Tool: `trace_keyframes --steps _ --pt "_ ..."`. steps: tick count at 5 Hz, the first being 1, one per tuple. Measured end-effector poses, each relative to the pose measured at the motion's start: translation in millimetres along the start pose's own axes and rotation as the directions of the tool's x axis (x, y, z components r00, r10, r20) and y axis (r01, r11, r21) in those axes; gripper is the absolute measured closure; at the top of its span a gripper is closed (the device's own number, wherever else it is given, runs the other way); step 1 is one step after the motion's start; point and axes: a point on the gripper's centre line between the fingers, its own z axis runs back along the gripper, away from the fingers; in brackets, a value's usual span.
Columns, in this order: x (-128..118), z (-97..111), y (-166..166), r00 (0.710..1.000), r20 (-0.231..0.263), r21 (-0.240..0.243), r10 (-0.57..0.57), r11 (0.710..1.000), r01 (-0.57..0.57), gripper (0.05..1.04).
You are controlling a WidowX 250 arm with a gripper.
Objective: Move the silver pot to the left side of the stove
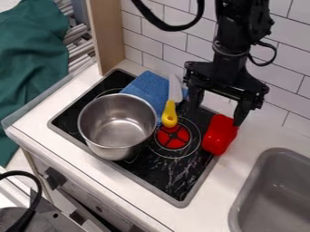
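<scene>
**Silver pot (pixel 117 123) parked on the left of the stove (pixel 160 174), jaws wide apart by the red thing**

So, camera view: the black arm (pixel 230 45) is seen coming in from the top edge, right of centre, and its gripper (pixel 216 118) is pointed down over the back right part of the stove. The jaws are held well apart, one beside the yellow-handled knife (pixel 170 114) and the other at the right of a glossy red object (pixel 219 136). Whether the red thing is being touched can't be told. The pot isn't gripped; it's sat upright on the left part of the stove as viewed, well apart from the jaws.

Materials-wise, the pot is smooth, shiny metal, round and deep, with a rolled-looking rim and blurry reflections inside. The stove top is flat and black, streaked with whitish marks and framed by a grey edge. A round red burner (pixel 173 137) with dark spokes is set between the pot and the red object, which is lumpy and rounded. Behind the pot, a soft blue cloth (pixel 147 87) is laid in a crumpled, roughly square shape, and the knife's pale, tapered blade is rested across it. The bench (pixel 251 131) is white and smooth, with a rounded grey sink (pixel 275 186) sunk into it.
</scene>
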Motion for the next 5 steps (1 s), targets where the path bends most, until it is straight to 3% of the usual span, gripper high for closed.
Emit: trace_keyframes --steps 2,4,5 --pt "-17 -17 22 0.998 -0.069 0.018 0.003 1.0 -0.002 0.079" --pt "-20 -19 73 0.996 -0.05 0.002 0.074 0.997 -0.074 0.079" --pt "-21 -35 88 0.996 -0.079 0.006 0.049 0.999 -0.048 0.079"
